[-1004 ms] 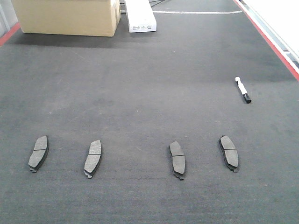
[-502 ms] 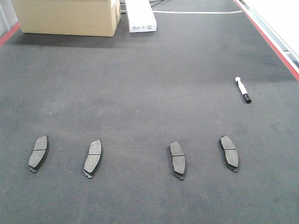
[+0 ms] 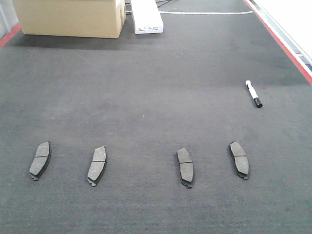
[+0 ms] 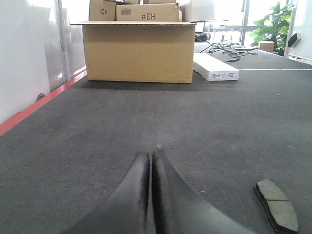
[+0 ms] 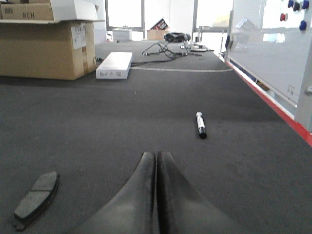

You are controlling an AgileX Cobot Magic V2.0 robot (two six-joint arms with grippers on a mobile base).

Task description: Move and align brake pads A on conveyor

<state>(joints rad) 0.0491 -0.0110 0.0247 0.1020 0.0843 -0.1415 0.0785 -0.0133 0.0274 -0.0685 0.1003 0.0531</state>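
hidden: you see neither arm in the front view; each wrist view shows only 1 pad, and the box (image 4: 139, 51) is cut off at the top.
change: nothing has shifted since the earlier frames; all 4 pads (image 3: 40, 160) (image 3: 97, 165) (image 3: 185, 166) (image 3: 239, 159) lie where they were.
pads: in a loose row on the belt (image 3: 156, 87), well apart, each lengthwise, pen (image 3: 253, 93) farther back right.
left gripper (image 4: 150, 161): clenched, empty; your nearest pad (image 4: 276, 210) lies to its right, apart.
right gripper (image 5: 156, 161): clenched, empty; your pad (image 5: 36, 194) lies to its left, apart.
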